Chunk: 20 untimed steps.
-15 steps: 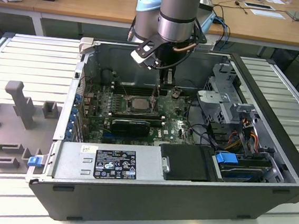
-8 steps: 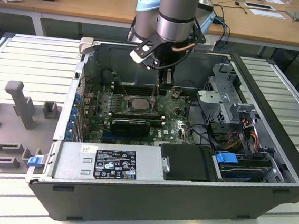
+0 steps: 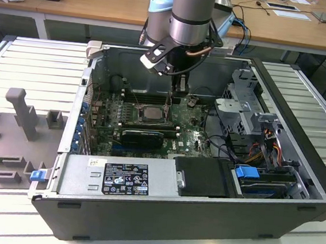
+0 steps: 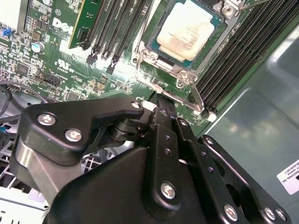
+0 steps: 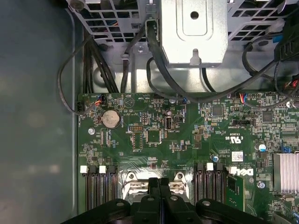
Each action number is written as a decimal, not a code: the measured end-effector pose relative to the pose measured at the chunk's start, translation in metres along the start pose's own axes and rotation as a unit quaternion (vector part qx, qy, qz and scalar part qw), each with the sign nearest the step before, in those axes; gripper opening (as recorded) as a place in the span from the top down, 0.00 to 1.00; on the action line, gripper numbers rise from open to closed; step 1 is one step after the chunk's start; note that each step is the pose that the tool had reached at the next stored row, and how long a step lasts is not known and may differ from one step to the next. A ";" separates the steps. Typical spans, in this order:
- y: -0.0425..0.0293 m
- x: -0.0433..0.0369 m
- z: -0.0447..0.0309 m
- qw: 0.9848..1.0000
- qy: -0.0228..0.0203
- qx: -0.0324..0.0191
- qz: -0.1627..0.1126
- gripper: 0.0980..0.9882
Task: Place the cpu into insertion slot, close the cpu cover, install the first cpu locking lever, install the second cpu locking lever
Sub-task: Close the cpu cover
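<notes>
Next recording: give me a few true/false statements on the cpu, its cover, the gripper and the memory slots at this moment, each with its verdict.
1. The cpu lies in the insertion slot. True.
2. The cpu cover stands upright, away from the chip. True.
3. The gripper has its fingers spread wide. False: in the first wrist view they are together.
4. Long black memory slots run on both sides of the cpu. True.
5. The gripper hangs over the power supply. False: it is down by the cpu, inside the open case.

cpu (image 4: 187, 30) in insertion slot (image 3: 135, 114) | memory slots (image 5: 99, 186) on both sides | hand (image 5: 159, 182) over slot edge
</notes>
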State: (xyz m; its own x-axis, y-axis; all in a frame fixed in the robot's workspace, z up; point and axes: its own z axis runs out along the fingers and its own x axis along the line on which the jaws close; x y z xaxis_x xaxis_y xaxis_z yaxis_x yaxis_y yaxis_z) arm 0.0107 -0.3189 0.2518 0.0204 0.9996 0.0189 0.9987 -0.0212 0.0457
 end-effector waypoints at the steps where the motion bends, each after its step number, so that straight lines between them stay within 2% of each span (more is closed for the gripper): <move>1: -0.0003 0.0000 0.0000 1.000 0.000 0.000 0.000 0.99; 8: -0.0027 -0.0001 -0.0001 1.000 0.000 0.000 0.000 0.99; 13: -0.0069 -0.0001 0.0011 1.000 0.000 0.000 0.000 0.99; 15: -0.0116 -0.0005 0.0075 1.000 0.001 0.000 -0.003 0.99; 16: -0.0176 -0.0008 0.0095 1.000 0.002 0.000 -0.005 0.99; 20: -0.0311 -0.0011 0.0098 1.000 0.003 0.000 -0.006 0.99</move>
State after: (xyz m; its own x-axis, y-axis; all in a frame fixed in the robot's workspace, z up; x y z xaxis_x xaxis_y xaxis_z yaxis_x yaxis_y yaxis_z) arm -0.0199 -0.3192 0.2406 0.0087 0.9997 0.0235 0.9989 -0.0098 0.0457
